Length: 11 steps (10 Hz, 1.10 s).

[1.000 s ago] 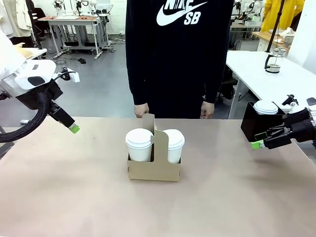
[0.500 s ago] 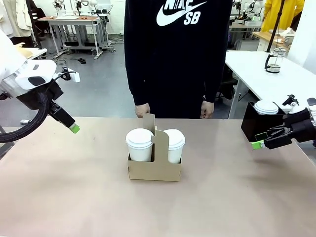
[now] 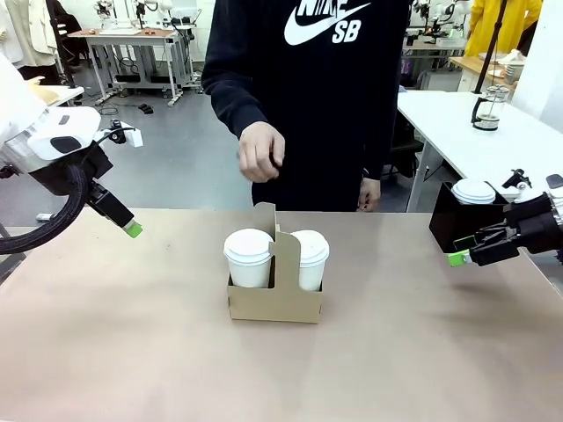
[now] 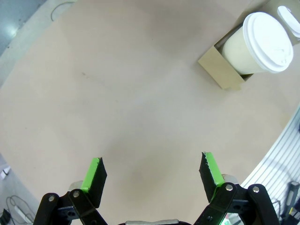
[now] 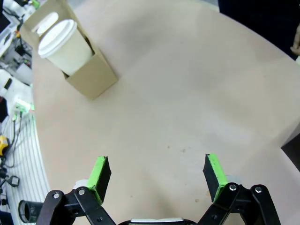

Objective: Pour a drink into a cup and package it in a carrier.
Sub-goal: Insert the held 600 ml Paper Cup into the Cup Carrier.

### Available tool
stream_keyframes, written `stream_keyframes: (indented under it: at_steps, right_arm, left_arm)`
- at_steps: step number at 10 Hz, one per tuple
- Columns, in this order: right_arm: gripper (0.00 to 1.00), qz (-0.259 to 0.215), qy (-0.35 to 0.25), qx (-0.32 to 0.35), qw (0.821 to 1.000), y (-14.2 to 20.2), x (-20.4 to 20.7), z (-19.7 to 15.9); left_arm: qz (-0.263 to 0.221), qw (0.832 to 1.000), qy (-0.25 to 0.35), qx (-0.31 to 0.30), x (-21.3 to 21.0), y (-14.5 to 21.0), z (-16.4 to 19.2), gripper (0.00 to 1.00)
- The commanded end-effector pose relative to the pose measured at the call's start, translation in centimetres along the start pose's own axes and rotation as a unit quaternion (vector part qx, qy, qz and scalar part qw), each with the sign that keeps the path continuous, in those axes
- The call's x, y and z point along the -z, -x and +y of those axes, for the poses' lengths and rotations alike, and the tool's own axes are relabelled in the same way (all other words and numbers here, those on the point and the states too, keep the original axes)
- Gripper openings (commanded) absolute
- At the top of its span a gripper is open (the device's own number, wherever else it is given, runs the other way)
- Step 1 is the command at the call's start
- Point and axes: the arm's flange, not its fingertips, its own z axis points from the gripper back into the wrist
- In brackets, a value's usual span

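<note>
**Already packed: two lidded cups sit in the carrier at mid-surface**

Centrally on the tan surface stands the brown cardboard carrier, upright, its centre handle rising between two white paper cups. The cup on the robot's left fills one pocket and a second lidded cup fills the other; both wear white lids. Nothing else rests near the carrier.

The left gripper hangs above the left edge of the surface, well apart from the carrier, and the left wrist view shows its green-padded fingers spread wide with nothing between them. The right gripper hovers low near the right edge, likewise spread and empty in the right wrist view, its fingers framing bare surface with the carrier toward the upper left corner.

A black box stands just behind the right gripper, with white lids at its top. A person in a dark sweatshirt stands at the far side, one hand raised above the carrier, not touching it. Behind, a white side table carries a glass jug, and workbenches stand on a grey floor farther back.
</note>
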Motion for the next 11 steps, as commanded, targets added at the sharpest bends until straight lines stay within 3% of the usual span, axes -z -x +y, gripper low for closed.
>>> stream_keyframes:
  at_steps: [1,11]
  right_arm:
    - [1.0,0.001,0.002,0.0,1.0,0.02,-0.02,-0.04]
    - [1.0,0.001,0.002,0.0,1.0,0.02,-0.02,-0.04]
  left_arm:
    - [0.0,1.0,-0.002,-0.005,-0.05,0.05,-0.07,1.0]
    - [0.0,1.0,-0.002,-0.005,-0.05,0.05,-0.07,1.0]
